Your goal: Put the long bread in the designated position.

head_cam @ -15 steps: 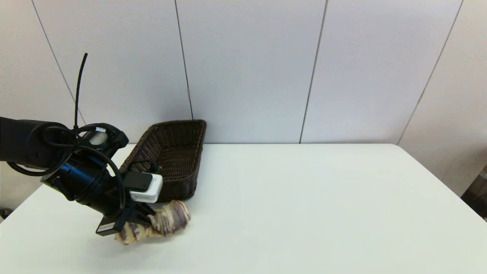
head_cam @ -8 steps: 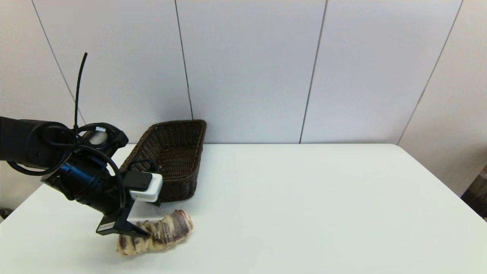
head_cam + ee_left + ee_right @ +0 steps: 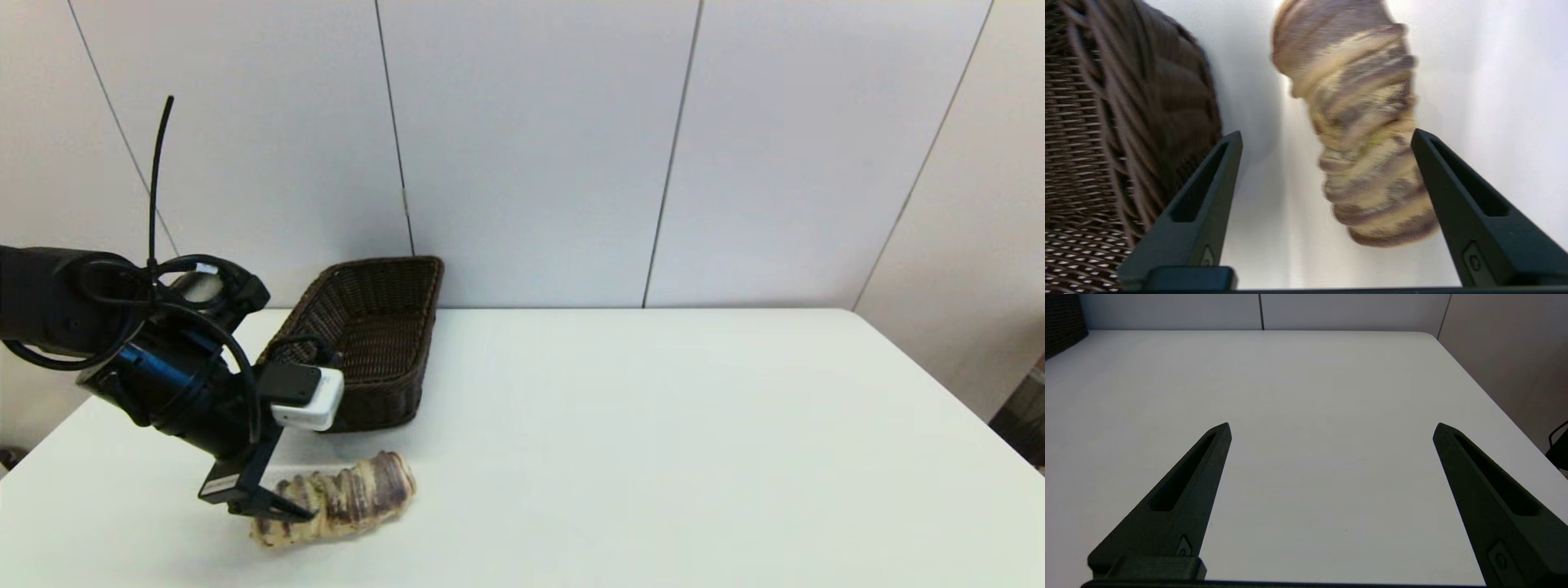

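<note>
We count one long bread [image 3: 336, 502], one dark wicker basket [image 3: 371, 343] and one white table [image 3: 653, 441] beneath them. The long bread lies on the table just in front of the basket's near end, outside it, apart from the wicker. Our left gripper [image 3: 277, 510] hovers at the bread's end farther from the basket's near right corner, its fingers spread wide apart and holding nothing. In the left wrist view the bread [image 3: 1367, 134] sits between the two fingers [image 3: 1208, 183]; it looks to brush the one away from the basket, though the blur there leaves us unsure of contact. The basket wall [image 3: 1126, 122] stands just beside the other finger. Our right gripper [image 3: 1331, 428] is parked well away from the basket over bare table, fingers likewise apart.
</note>
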